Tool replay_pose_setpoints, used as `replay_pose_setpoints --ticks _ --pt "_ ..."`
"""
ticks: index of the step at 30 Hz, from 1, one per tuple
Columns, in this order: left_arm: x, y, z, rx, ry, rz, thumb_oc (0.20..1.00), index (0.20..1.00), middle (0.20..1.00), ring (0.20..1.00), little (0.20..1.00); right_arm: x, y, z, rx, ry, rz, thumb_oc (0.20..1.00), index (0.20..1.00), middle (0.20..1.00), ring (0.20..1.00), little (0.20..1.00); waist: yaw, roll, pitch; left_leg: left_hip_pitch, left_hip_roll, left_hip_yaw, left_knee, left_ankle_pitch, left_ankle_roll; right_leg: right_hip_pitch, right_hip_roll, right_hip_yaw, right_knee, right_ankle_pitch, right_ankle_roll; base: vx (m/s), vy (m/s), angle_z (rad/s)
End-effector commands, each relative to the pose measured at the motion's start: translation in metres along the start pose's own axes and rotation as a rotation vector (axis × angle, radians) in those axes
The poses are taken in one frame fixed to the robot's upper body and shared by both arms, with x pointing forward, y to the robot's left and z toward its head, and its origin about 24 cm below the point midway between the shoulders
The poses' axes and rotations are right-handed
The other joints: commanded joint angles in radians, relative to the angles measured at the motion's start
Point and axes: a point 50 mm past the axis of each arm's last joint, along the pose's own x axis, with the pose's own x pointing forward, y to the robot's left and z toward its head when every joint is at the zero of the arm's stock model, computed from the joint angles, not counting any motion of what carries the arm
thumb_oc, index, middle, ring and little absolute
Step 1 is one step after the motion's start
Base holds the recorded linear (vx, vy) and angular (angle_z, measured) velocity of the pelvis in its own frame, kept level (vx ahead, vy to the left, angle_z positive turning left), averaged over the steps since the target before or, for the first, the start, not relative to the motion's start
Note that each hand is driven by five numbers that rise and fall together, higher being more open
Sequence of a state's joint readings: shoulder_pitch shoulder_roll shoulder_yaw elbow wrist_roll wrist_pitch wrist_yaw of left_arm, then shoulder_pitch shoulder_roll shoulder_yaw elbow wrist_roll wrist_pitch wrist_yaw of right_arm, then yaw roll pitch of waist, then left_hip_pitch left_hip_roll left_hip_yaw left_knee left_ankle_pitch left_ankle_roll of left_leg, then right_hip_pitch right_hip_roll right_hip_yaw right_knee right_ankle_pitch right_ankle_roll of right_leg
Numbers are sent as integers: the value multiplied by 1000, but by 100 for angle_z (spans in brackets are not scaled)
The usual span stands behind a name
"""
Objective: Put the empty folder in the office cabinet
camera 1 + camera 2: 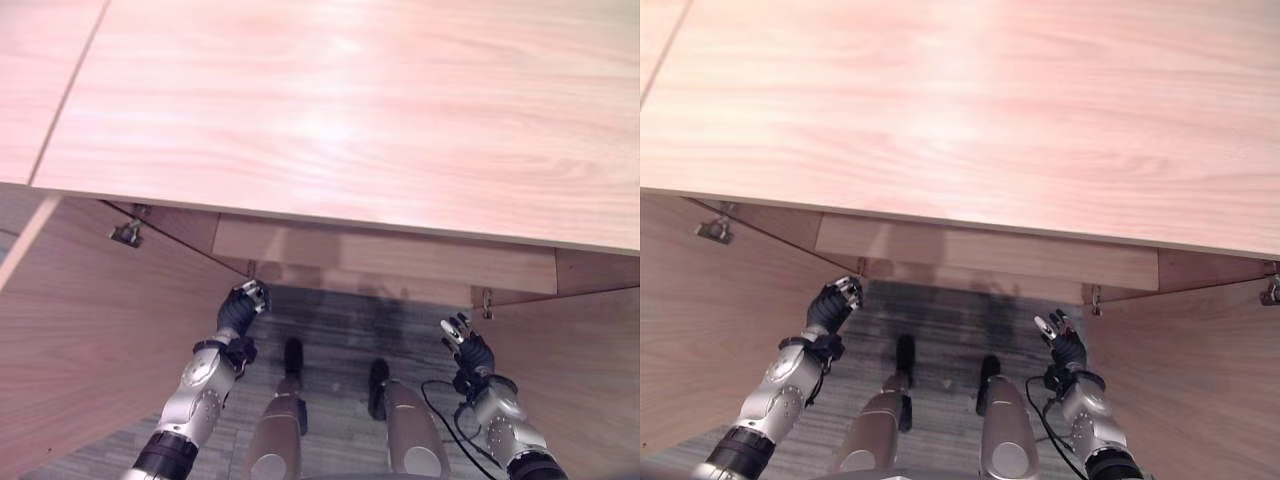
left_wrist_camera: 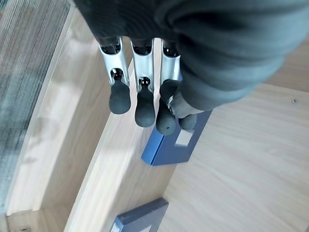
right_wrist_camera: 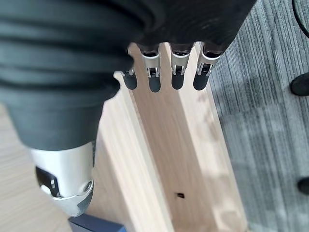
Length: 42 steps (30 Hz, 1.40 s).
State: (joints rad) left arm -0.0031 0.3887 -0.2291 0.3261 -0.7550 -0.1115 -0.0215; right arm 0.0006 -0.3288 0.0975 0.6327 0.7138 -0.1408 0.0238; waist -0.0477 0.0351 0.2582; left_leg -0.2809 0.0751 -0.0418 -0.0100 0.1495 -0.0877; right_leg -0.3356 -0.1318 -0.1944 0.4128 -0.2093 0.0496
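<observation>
The cabinet (image 1: 330,110) serves as the landmark, its broad light-wood top seen from above, both doors swung open toward the robot, the left door (image 1: 90,330) and the right door (image 1: 1200,370) flanking the open front; the left robot hand (image 1: 240,310) hangs just outside that front at the left door's inner side, fingers (image 2: 119,96) loosely bent with the thumb close by them, gripping nothing; past those fingertips, in its wrist view, a blue folder (image 2: 171,145) lies inside the cabinet on the wooden shelf (image 2: 241,159), flat and thin, its long axis apparently running inward from the front edge, a pale label on its spine end; a second blue folder (image 2: 140,217) lies beside the first on the same shelf; the folder thus sits ahead of and below the left robot hand, the nearer one by my reading; the right robot hand (image 1: 1060,335) hovers by the right door, fingers (image 3: 154,82) straight and spread, empty, with a blue corner (image 3: 94,224) showing at the edge of its wrist view; whether either folder is empty cannot be told.
</observation>
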Motion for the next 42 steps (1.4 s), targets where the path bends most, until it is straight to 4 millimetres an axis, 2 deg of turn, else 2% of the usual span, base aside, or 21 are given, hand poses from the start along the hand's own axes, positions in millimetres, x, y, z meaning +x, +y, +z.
replay_pose_setpoints --ticks 1,2,3,4,5,6,7,11,12,13,14,18,22,27,29,32,33,34,36,39,42 --pt "3 8 1 92 -11 16 200 200 200 200 200 -4 -9 6 -45 -39 1 1000 1000 1000 1000 1000 11 -11 -15 63 50 -35 8 -91 -34 74 -27 -14 -224 159 82 50 -45 -1" --pt "-2 13 -11 115 37 28 856 856 856 856 856 -6 -13 3 -47 -25 -8 1000 1000 1000 1000 1000 13 -7 -18 84 52 -36 1 -89 -36 95 -22 -18 -227 156 81 90 -61 5" --pt "-8 19 -22 132 87 41 1000 1000 1000 1000 1000 -8 -17 -2 -49 -4 -21 1000 1000 1000 1000 1000 13 -6 -27 96 52 -37 -1 -86 -38 111 -19 -20 -230 152 79 53 -27 7" --pt "-8 19 -23 132 87 41 1000 1000 1000 1000 1000 -8 -17 -3 -50 -3 -21 1000 1000 1000 1000 1000 13 -5 -26 98 53 -37 -2 -86 -38 114 -19 -20 -231 152 79 73 -29 8" --pt "-19 28 -44 154 181 64 1000 1000 1000 1000 1000 -10 -22 -9 -67 26 -43 1000 1000 1000 1000 1000 17 1 -46 119 52 -34 -8 -80 -46 147 -14 -26 -242 142 77 42 -19 6" --pt "-19 28 -44 154 181 64 1000 1000 1000 1000 1000 -10 -22 -9 -67 26 -43 1000 1000 1000 1000 1000 16 1 -45 121 53 -35 -9 -80 -46 150 -14 -27 -244 143 77 75 -42 15" --pt "-30 36 -61 164 249 98 1000 1000 1000 1000 1000 -13 -26 -15 -84 51 -60 1000 1000 1000 1000 1000 30 11 -61 147 58 -46 -29 -52 -65 202 -5 -47 -277 131 74 36 -31 16" --pt "-37 42 -75 155 299 147 1000 1000 1000 1000 1000 -15 -33 -17 -131 65 -83 1000 1000 1000 1000 1000 41 5 -72 140 49 -76 0 -32 -82 240 -9 -69 -294 128 70 -29 -6 24" --pt "-39 44 -78 160 308 159 1000 1000 1000 1000 1000 -16 -35 -19 -123 72 -93 1000 1000 1000 1000 1000 40 -3 -76 140 43 -75 25 -44 -80 245 -16 -78 -295 130 69 -130 -2 39" --pt "-41 48 -81 191 320 175 1000 1000 1000 1000 1000 -18 -37 -25 -121 91 -104 1000 1000 1000 1000 1000 34 -31 -85 171 33 -52 107 -108 -63 253 -35 -86 -305 145 68 -154 12 26" --pt "-44 50 -85 207 340 185 1000 1000 1000 1000 1000 -20 -39 -29 -120 109 -118 1000 1000 1000 1000 1000 30 -41 -98 190 26 -49 131 -129 -60 255 -42 -88 -312 153 67 -139 35 26" --pt "-52 56 -94 238 379 215 1000 1000 1000 1000 1000 -24 -43 -36 -109 131 -129 1000 1000 1000 1000 1000 9 -53 -127 265 14 -64 199 -179 -62 256 -50 -77 -318 180 70 -45 83 7" --pt "-60 55 -109 298 455 198 1000 1000 1000 1000 1000 -30 -49 -45 -48 157 -168 1000 1000 1000 1000 1000 -40 -34 -166 362 39 -7 136 -225 -56 231 -62 -74 -314 217 87 -107 214 9" --pt "-64 58 -115 338 500 193 1000 1000 1000 1000 1000 -29 -49 -45 1 142 -198 1000 1000 1000 1000 1000 -58 -46 -170 379 -5 36 56 -291 -22 196 -93 -41 -360 311 131 -102 138 -12" --pt "-62 61 -113 349 503 197 1000 1000 1000 1000 1000 -21 -40 -41 44 119 -190 1000 1000 1000 1000 1000 -67 -49 -158 367 -26 49 9 -274 1 145 -106 -11 -372 380 174 -307 178 -20" --pt "-53 64 -102 389 472 194 1000 1000 1000 1000 1000 -16 -31 -39 70 104 -180 1000 1000 1000 1000 1000 -58 -33 -132 305 -36 68 9 -237 24 156 -77 64 -282 285 168 -333 145 -4" --pt "-53 64 -102 390 471 194 1000 1000 1000 1000 1000 -16 -31 -39 70 103 -179 1000 1000 1000 1000 1000 -58 -36 -133 302 -38 69 8 -234 24 153 -79 65 -283 288 168 -335 139 -20" --pt "-56 70 -102 398 487 214 1000 1000 1000 1000 1000 -15 -27 -39 83 92 -173 1000 1000 1000 1000 1000 -35 -25 -141 263 -36 86 9 -206 40 189 -72 58 -198 237 148 -225 84 -23" --pt "-60 74 -103 389 495 237 1000 1000 1000 1000 1000 -18 -26 -43 78 103 -166 1000 1000 1000 1000 1000 -6 -22 -161 246 -33 103 1 -190 47 240 -76 38 -155 201 137 -225 47 -14" --pt "-64 77 -106 384 512 247 1000 1000 1000 1000 1000 -20 -25 -48 78 119 -166 1000 1000 1000 1000 1000 20 -35 -183 234 -36 120 -1 -180 48 311 -88 27 -165 191 140 -172 -39 -23" --pt "-66 74 -109 362 512 253 1000 1000 1000 1000 1000 -20 -24 -51 80 132 -167 1000 1000 1000 1000 1000 57 -59 -221 194 -57 157 -34 -130 45 391 -85 27 -280 194 162 -185 -54 -44"
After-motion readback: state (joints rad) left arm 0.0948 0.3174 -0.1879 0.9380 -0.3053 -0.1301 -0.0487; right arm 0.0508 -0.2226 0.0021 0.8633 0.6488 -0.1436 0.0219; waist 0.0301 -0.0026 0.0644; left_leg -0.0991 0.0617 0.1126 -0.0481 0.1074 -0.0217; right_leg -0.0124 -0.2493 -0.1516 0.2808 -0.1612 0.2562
